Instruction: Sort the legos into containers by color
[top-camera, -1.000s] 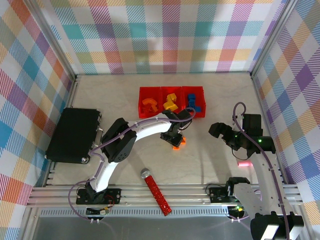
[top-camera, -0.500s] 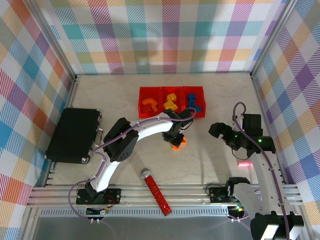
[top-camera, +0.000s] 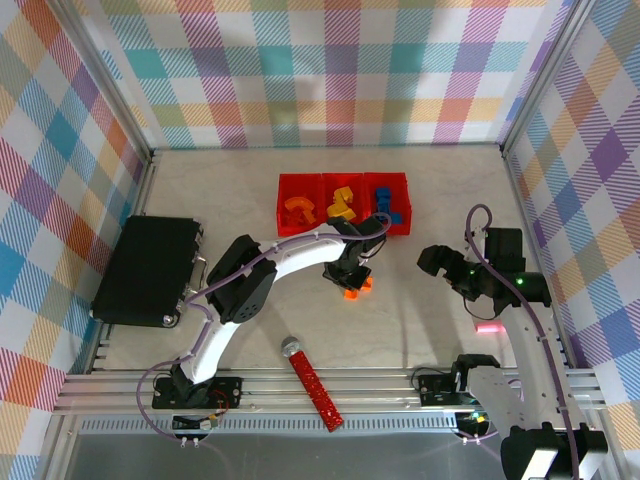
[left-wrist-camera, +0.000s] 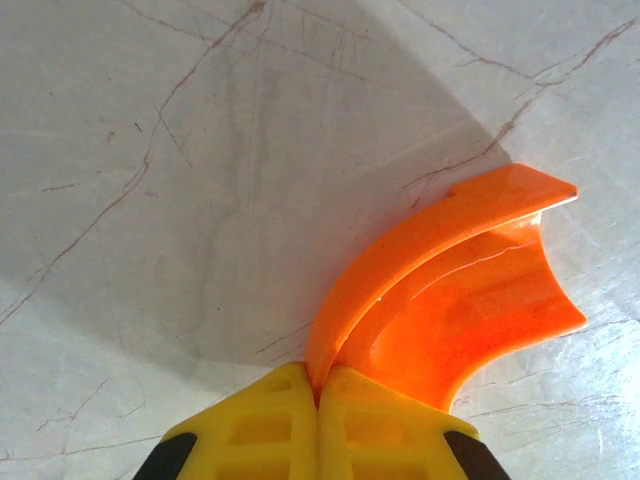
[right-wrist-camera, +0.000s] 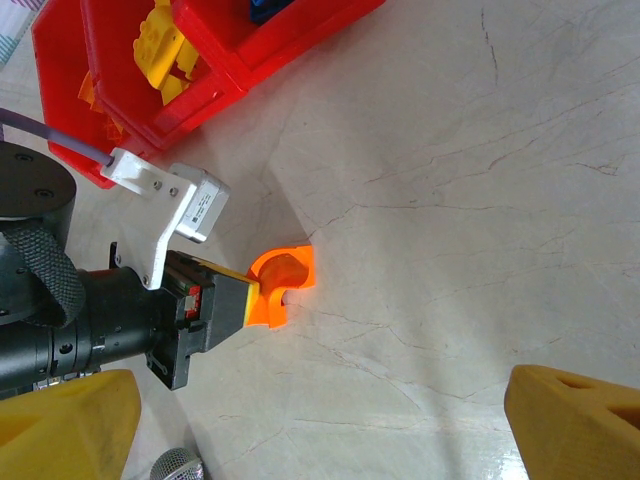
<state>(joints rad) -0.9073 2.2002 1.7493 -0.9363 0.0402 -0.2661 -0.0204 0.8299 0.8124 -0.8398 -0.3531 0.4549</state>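
My left gripper (left-wrist-camera: 318, 388) is clenched on one tip of a curved orange plastic arch brick (left-wrist-camera: 455, 300), low over the pale tabletop (left-wrist-camera: 150, 200), near the three joined translucent red bins (top-camera: 343, 177). My right gripper (right-wrist-camera: 320, 420) hangs spread wide, empty.

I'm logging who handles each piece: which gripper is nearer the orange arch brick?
Left. The left gripper is shut on one end of the orange arch brick; the right gripper hangs open, apart, to its right.

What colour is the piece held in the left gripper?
Orange. It is the curved arch pinched in the left gripper, clearest in the left wrist view.
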